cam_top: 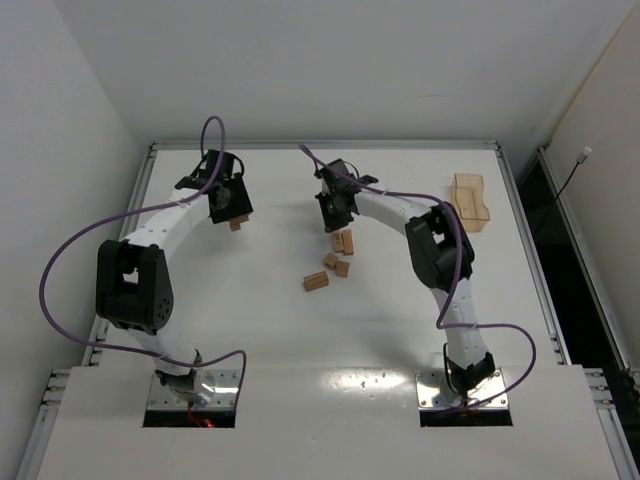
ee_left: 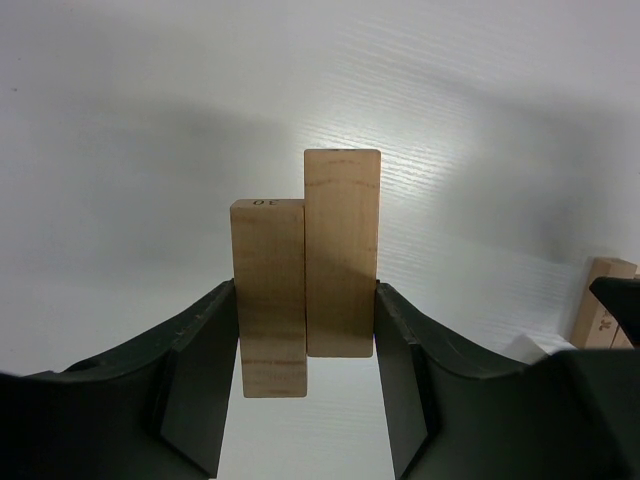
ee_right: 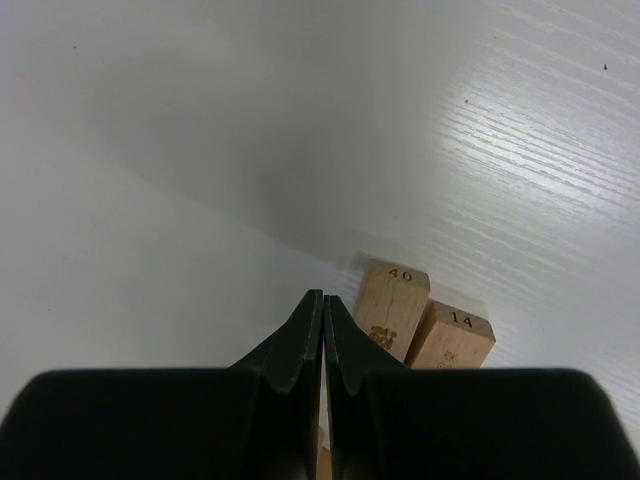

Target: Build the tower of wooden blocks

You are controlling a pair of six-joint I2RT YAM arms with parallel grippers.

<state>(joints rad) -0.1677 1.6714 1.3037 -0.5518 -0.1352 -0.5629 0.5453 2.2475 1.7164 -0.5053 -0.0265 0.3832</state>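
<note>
Here, wood blocks (cam_top: 316, 281) dot a white table (cam_top: 270, 330) between white walls (cam_top: 330, 60)

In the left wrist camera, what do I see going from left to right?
One end effector finger → shorter wood block → taller wood block → other finger → another wood block at the far edge.

Light-brown wood blocks (ee_left: 342, 250), black fingers (ee_left: 200, 380), white table (cam_top: 300, 340), tan tray (cam_top: 470, 206)

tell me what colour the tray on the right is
Translucent tan; the tray shows best in the top view.
</note>
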